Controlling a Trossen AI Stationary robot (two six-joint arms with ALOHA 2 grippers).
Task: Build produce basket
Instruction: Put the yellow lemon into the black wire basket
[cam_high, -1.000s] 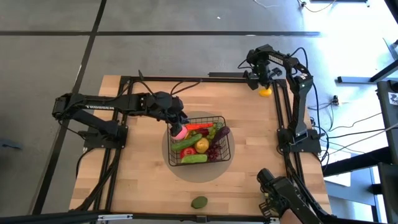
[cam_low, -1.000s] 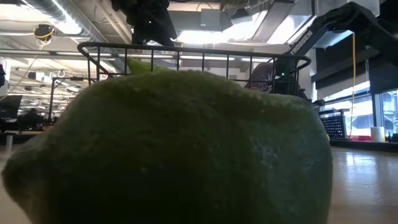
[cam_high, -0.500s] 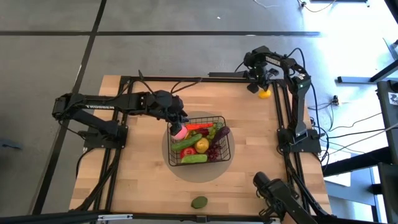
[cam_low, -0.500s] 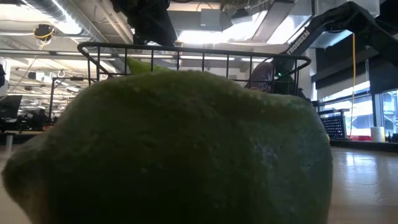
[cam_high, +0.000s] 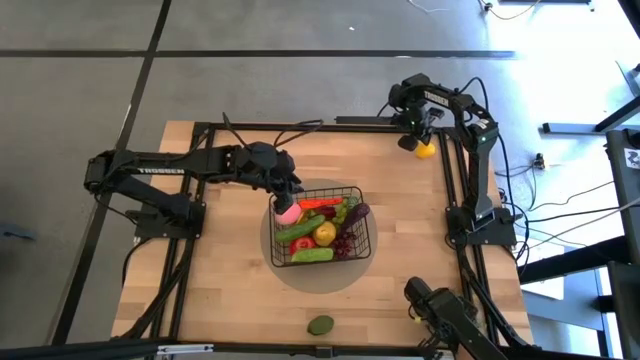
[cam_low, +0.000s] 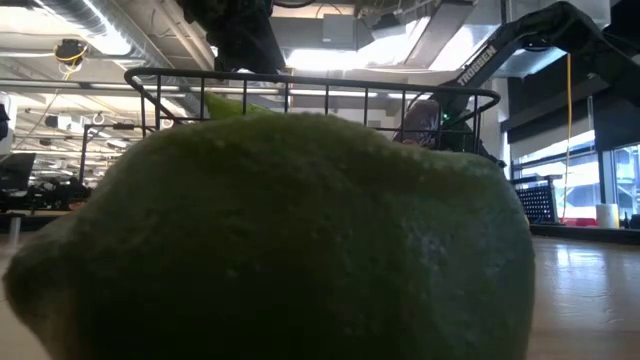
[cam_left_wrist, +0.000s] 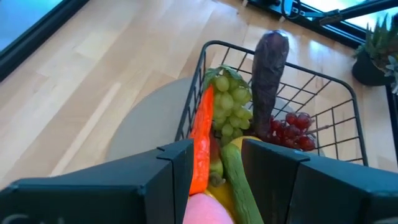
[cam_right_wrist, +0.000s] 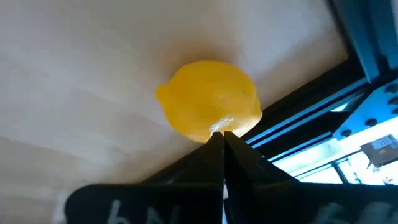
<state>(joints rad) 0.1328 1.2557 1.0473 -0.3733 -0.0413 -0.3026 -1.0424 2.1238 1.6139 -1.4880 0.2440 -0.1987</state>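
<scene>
The black wire basket (cam_high: 358, 235) stands mid-table and holds a red chilli (cam_left_wrist: 200, 143), green grapes (cam_left_wrist: 231, 106), an eggplant (cam_left_wrist: 268, 68), dark red grapes (cam_left_wrist: 292, 130), cucumbers and a lemon. My left gripper (cam_high: 287, 198) reaches over the basket's far left corner, part open above the pink peach (cam_high: 288, 213). A second yellow lemon (cam_high: 426, 150) lies at the table's far right. My right gripper (cam_high: 416, 125) is shut just beside it. A green lime (cam_high: 320, 325) lies near the front edge and fills the low view (cam_low: 280, 240). My left gripper has nothing between its two fingers (cam_left_wrist: 177, 168), coming from above and slanting down into the basket's far left corner. The peach lies in the basket below. My right gripper's shut fingertips (cam_right_wrist: 221, 134) stand at the lemon's side (cam_right_wrist: 214, 124); whether they touch it, I cannot tell.
The basket stands on a round grey mat (cam_high: 285, 272). A black frame rail (cam_high: 445, 170) runs along the table's right side, close to the lemon. A spiky potted plant (cam_left_wrist: 379, 50) stands beyond the basket. The basket's rim (cam_low: 300, 80) shows behind the lime.
My right gripper has turned a little but barely moved. The lemon has stayed in place.
</scene>
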